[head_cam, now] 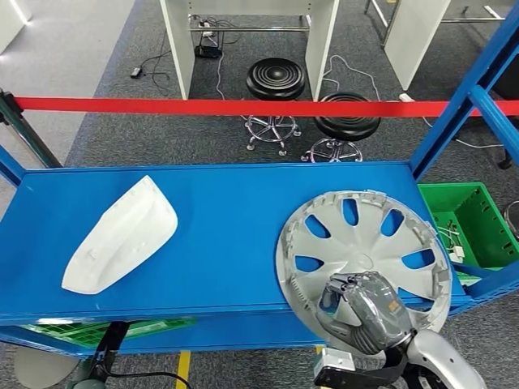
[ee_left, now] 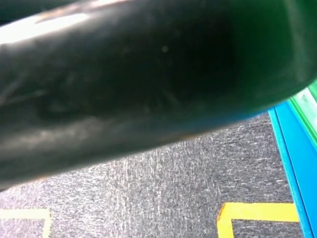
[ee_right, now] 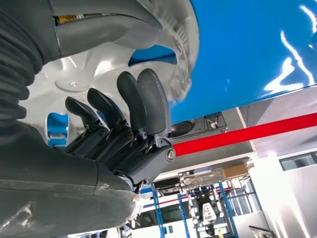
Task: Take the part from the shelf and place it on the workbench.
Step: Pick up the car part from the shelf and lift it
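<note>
A silver hubcap (head_cam: 367, 243) lies on the right side of the blue shelf (head_cam: 233, 227), its near rim hanging over the front edge. My right hand (head_cam: 367, 312) sits on that near rim. In the right wrist view the hubcap (ee_right: 93, 74) lies behind the grey thumb (ee_right: 112, 25) and the dark open fingers (ee_right: 145, 99), so the hand (ee_right: 123, 124) does not grip its edge. A white moulded part (head_cam: 122, 235) lies on the left side of the same shelf, apart from the hand.
Blue uprights (head_cam: 465, 97) frame the shelf on the right. A green bin (head_cam: 474, 219) sits lower at the right. Behind the shelf run a red tape (head_cam: 245, 106), two black stools (head_cam: 276, 79) and white table legs. Yellow floor lines (ee_left: 258, 213) mark the grey carpet.
</note>
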